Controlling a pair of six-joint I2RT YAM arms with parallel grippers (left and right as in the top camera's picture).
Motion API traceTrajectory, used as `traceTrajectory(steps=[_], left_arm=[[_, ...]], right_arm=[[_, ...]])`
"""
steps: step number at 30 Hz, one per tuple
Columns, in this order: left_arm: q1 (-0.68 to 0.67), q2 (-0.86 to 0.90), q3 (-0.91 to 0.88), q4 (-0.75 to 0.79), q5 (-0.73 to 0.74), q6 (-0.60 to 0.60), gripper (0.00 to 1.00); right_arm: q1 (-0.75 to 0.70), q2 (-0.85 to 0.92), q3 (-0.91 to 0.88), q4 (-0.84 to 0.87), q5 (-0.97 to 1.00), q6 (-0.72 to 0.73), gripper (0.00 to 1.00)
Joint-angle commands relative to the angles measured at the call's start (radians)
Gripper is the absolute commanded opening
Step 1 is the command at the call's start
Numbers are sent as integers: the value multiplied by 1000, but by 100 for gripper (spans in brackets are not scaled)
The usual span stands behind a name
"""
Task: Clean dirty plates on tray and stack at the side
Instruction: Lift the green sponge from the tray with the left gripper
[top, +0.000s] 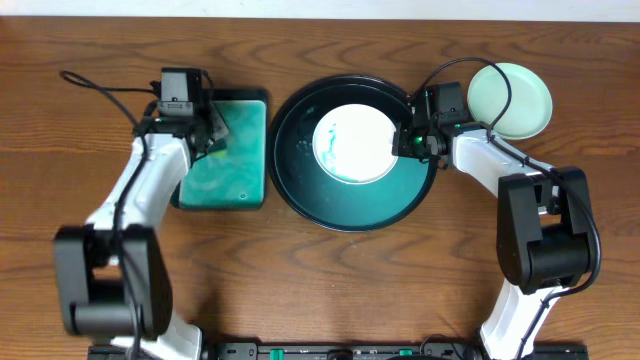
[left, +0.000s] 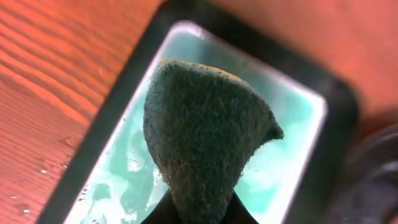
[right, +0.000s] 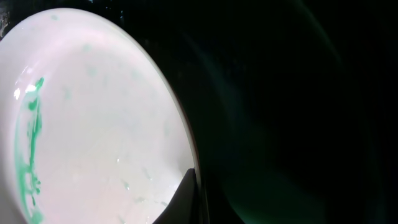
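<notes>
A white plate (top: 350, 140) with teal smears lies in the big round black-rimmed tray (top: 370, 207) at the table's middle. My right gripper (top: 408, 141) is shut on the plate's right rim. In the right wrist view one dark finger (right: 186, 196) lies over the white plate (right: 93, 124), and the tray's dark inside (right: 292, 124) is beyond the rim. A pale mint-green plate (top: 510, 100) rests on the bare wood at the far right. My left gripper (top: 205, 128) is shut on a dark green scouring sponge (left: 202, 130), hanging over the rectangular teal tray (top: 235, 170).
The rectangular tray (left: 283, 155) holds teal soapy liquid and sits just left of the round tray. Water drops (left: 43, 169) dot the wood beside it. Bare brown tabletop (top: 330, 290) stretches along the front.
</notes>
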Motion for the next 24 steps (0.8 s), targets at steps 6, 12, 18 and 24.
traceTrajectory(steps=[6,12,18,24], left_arm=[[3,7,31,-26,44,51,7],[-4,-122,30,-29,63,56,7],[-32,6,-38,39,18,56,7],[-35,18,-26,46,97,94,7]], right_arm=[[17,16,5,-20,8,5,1],[17,16,5,-24,8,2,1],[17,16,6,-26,8,-9,1],[17,16,5,-39,8,-15,1]])
